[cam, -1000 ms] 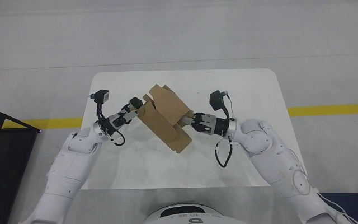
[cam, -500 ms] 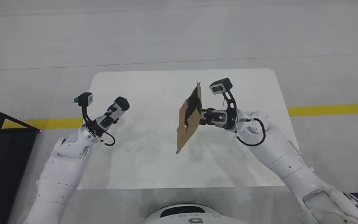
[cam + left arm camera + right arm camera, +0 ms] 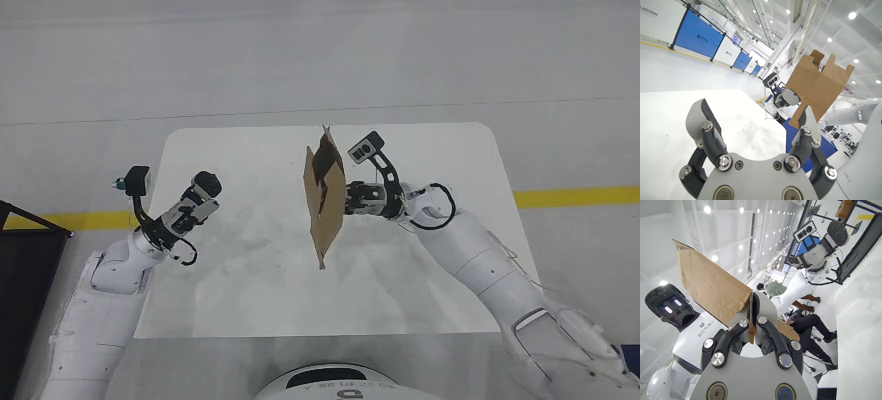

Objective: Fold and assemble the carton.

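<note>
carton (image 3: 322, 210): matt creased cardboard | table (image 3: 250, 290): smooth white, scuffed | pads (image 3: 711, 116): ribbed black rubber

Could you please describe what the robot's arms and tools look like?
The left arm and right arm have glossy white shells, with looped black cables at the wrists. The left tool and right tool each have a silver-grey base plate, black linkages and two light grey fingers with ribbed black pads.

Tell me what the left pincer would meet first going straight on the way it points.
Likely the bare table, or nothing: the open left pincer aims across it, with the carton off to one side. Height unclear.
</note>
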{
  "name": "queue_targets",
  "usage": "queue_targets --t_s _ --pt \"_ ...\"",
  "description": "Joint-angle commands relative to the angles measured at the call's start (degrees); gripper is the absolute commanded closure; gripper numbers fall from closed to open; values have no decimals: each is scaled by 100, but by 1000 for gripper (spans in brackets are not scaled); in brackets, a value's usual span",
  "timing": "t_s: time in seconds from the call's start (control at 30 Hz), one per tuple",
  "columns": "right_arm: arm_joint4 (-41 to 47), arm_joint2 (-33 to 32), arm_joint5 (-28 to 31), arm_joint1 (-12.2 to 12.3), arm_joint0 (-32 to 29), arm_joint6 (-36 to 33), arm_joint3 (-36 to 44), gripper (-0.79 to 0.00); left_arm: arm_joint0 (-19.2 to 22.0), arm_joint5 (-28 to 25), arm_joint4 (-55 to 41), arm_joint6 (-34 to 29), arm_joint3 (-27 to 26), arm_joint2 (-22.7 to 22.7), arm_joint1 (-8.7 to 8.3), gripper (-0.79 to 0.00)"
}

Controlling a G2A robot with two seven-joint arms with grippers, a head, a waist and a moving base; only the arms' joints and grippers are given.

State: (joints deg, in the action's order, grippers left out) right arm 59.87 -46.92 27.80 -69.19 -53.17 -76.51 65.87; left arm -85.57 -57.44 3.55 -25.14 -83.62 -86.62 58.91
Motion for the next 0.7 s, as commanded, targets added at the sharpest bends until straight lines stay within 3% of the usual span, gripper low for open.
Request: queue_targets --t_s 0.0,0.13,0.27,0.53,0.67 --pt "-4 0 1 0 0 1 0 0 -34 77 190 139 -33 -28 8 -785" --pt "-145 -24 -92 7 -39 278 -16 0 -74 197 610 372 -115 -110 19 -785" --pt "-752 -44 -710 36 -26 889 37 0 -215 185 1112 721 -460 -221 37 -785" --pt "-1097 -35 -1692 27 25 1113 106 0 -681 -56 2371 1314 -2000 -300 60 -785" --pt "-1187 -29 -1882 12 36 1025 160 0 -767 -56 2767 1611 -2393 -144 32 -785"
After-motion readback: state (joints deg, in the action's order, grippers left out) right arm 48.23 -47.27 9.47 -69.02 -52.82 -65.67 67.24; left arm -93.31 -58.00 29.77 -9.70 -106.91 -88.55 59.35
